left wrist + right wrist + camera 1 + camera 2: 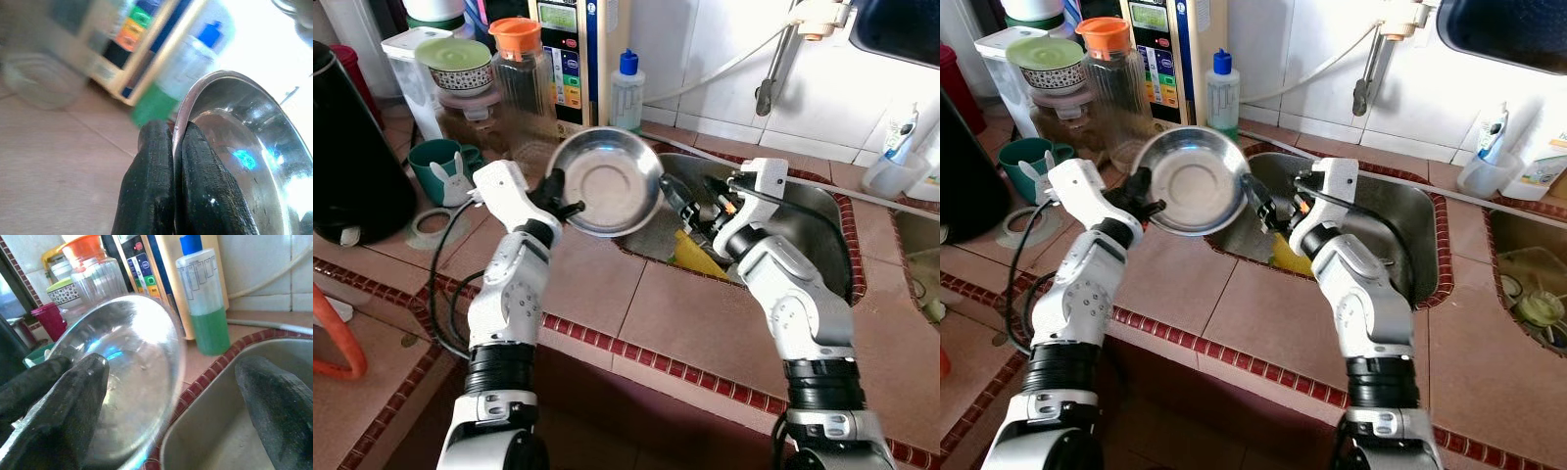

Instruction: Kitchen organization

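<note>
A tiled counter [636, 313] borders the sink [822, 220]. The left gripper [570, 208] pinches a steel bowl's [607, 183] rim, tilted above the sink's edge; the right gripper [690, 217], fingers spread, hovers beside it.

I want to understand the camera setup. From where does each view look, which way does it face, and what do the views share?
Left eye view: on the head, looking down at the counter; both silver arms show.
Right eye view: same head, same scene, shifted slightly.
Left wrist view: along the left claw, shut on the steel bowl rim.
Right wrist view: along the open right claw, over the sink.
Shared: all four show the bowl; both wrist views show the green soap bottle.
</note>
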Robot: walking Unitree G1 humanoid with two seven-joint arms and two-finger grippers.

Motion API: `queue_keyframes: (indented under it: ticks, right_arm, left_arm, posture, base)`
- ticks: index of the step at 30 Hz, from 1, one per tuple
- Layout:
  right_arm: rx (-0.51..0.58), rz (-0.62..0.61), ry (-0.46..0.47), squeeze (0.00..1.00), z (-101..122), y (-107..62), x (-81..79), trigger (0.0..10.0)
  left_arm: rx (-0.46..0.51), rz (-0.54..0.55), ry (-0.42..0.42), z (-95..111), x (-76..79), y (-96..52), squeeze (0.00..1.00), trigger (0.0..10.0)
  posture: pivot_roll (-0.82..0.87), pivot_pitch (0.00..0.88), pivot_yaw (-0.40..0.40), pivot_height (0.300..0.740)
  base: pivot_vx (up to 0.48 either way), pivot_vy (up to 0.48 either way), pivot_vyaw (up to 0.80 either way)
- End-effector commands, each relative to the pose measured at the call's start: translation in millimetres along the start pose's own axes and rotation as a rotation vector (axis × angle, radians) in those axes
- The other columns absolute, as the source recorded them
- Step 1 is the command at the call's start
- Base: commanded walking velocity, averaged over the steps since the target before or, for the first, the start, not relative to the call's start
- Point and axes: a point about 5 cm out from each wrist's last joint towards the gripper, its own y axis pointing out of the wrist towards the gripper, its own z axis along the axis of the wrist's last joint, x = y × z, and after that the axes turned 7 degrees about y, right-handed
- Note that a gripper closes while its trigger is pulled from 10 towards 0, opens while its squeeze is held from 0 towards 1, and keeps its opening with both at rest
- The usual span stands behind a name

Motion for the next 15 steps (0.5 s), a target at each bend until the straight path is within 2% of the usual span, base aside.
queue_keyframes:
  ticks: [1, 6, 8, 9, 10, 15]
  right_arm:
    - [0.017, -0.005, 0.013, 0.0, 3.3, 3.9, -0.5, 10.0]
    - [0.022, -0.019, 0.023, 0.0, 3.3, 9.4, -1.5, 10.0]
    - [0.015, -0.044, 0.016, 0.0, 3.3, 10.1, 0.9, 9.7]
    - [0.012, -0.049, 0.014, 0.0, 3.1, 10.2, 1.5, 6.1]
    - [0.014, -0.08, -0.004, 0.0, 3.4, 9.8, 5.7, 0.0]
    - [0.034, -0.123, -0.024, 0.0, 7.1, 8.2, 12.5, 0.0]
  left_arm:
    - [0.031, -0.059, 0.022, 6.4, 10.7, -0.2, 0.0, 0.0]
    - [0.051, -0.144, 0.036, 8.6, 27.5, -1.9, 0.0, 0.0]
    - [0.057, -0.179, 0.048, 9.4, 33.7, -2.5, 0.0, 0.0]
    - [0.057, -0.187, 0.052, 9.4, 34.9, -2.7, 0.0, 0.0]
    - [0.057, -0.209, 0.052, 8.8, 38.5, -3.3, 0.0, 0.0]
    - [0.052, -0.209, 0.054, 6.2, 38.5, -5.3, 0.0, 0.0]
  posture:
    - [0.17, 0.0, -0.013, 0.74]
    - [0.16, 0.0, -0.013, 0.74]
    - [0.16, 0.0, -0.013, 0.74]
    - [0.16, 0.0, -0.013, 0.74]
    - [0.16, 0.0, -0.012, 0.74]
    - [0.16, 0.0, -0.012, 0.74]
  base:
    - [0.0, 0.0, 0.0]
    - [0.0, 0.0, 0.0]
    - [0.0, 0.0, 0.0]
    - [0.0, 0.0, 0.0]
    - [0.0, 0.0, 0.0]
    - [0.0, 0.0, 0.0]
